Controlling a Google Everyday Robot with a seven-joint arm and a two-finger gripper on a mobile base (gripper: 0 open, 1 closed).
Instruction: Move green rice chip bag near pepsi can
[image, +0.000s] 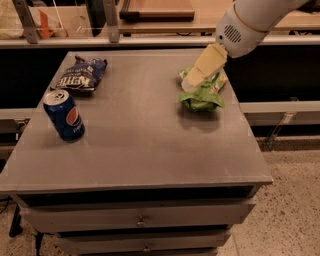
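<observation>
The green rice chip bag (204, 95) lies crumpled on the right side of the grey table (145, 135), near its right edge. My gripper (194, 82) reaches down from the upper right on the white arm (245, 25) and hovers above the bag's upper left part, covering its logo. The pepsi can (65, 115), blue with a red, white and blue logo and a silver top, stands upright near the table's left edge, far from the bag.
A dark blue chip bag (82, 74) with white lettering lies at the table's back left. Drawers (140, 220) sit under the tabletop. A shelf rail (150, 40) runs behind the table.
</observation>
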